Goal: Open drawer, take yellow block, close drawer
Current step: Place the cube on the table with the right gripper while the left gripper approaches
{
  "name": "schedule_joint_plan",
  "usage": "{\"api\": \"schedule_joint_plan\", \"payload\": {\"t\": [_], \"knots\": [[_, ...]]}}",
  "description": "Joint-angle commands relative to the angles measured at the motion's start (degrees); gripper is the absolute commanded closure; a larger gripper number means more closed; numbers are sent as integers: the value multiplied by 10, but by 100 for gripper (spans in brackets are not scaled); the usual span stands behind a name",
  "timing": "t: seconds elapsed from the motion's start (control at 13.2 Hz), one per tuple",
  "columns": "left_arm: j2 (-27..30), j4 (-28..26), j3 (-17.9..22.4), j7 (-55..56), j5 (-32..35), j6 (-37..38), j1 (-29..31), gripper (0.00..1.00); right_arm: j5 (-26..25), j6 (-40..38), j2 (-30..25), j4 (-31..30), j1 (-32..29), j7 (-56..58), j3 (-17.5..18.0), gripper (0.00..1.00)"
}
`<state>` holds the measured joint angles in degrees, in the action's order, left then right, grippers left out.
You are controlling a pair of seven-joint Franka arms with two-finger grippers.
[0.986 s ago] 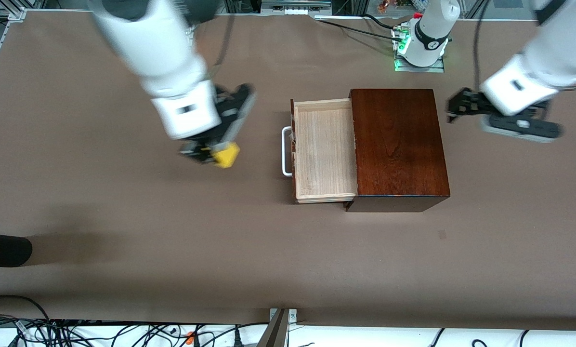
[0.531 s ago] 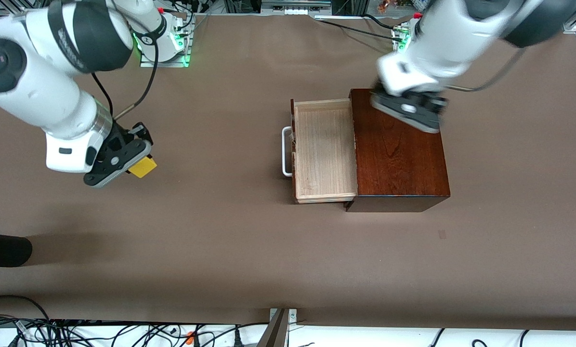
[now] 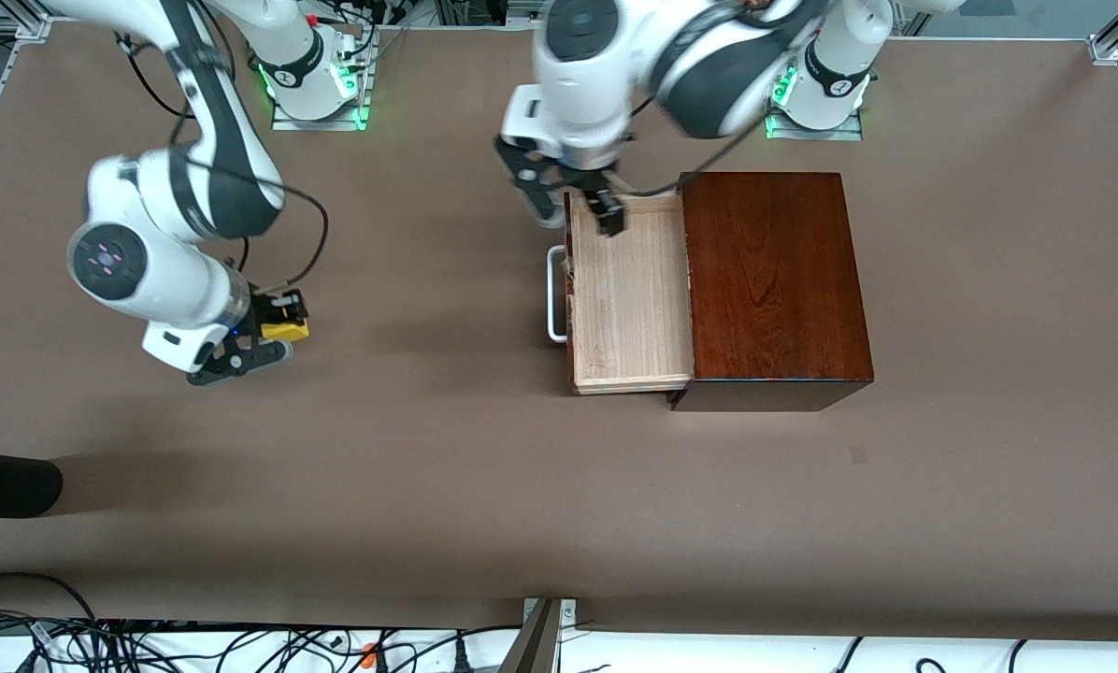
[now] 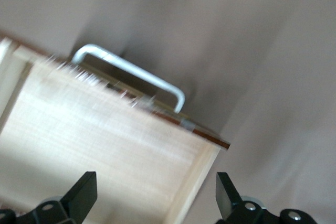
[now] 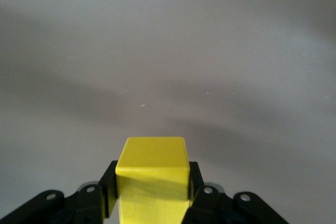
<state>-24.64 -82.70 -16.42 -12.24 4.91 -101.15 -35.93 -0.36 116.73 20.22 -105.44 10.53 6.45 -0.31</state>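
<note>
The yellow block (image 3: 285, 329) is clamped between the 2 fingers of the right gripper (image 3: 274, 332), over bare table (image 3: 428, 467) toward the right arm's end and well apart from the wooden box (image 3: 774, 280); it hangs well above the table. In the right wrist view the yellow block (image 5: 153, 174) sits squarely between the fingers (image 5: 107, 187), held on 2 opposing side faces with its top face level. As a cube it has no long axis; its gripped faces lie parallel to the finger pads, and its free face points away from the wrist over the table. This placement suits setting the cube down clear of the drawer's travel. The drawer (image 3: 629, 290) stands pulled out toward the right arm's end of the table, its pale interior showing nothing inside, its long axis running from nearer the front camera to farther from it. The white loop handle (image 3: 555, 293) faces the right arm's end, so closing calls for a push toward the left arm's end. The left gripper (image 3: 570, 207) hangs over the drawer's front corner farthest from the front camera, fingers spread and grasping nothing; in the left wrist view its fingers (image 4: 84, 198) straddle the drawer's side wall behind the drawer front (image 4: 173, 124), a pose still too high for pushing the drawer shut.
</note>
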Motion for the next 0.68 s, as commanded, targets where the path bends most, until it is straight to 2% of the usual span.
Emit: {"api": "schedule_joint_plan", "payload": {"t": [0.0, 0.3, 0.61], "knots": [[-49, 30, 7, -112, 34, -30, -32, 0, 7, 64, 38, -23, -13, -21, 3, 100], [-96, 32, 7, -241, 35, -78, -44, 0, 8, 133, 65, -64, -20, -70, 3, 100], [-135, 32, 10, -277, 42, -118, -44, 0, 9, 162, 80, -85, -20, -91, 3, 99]]}}
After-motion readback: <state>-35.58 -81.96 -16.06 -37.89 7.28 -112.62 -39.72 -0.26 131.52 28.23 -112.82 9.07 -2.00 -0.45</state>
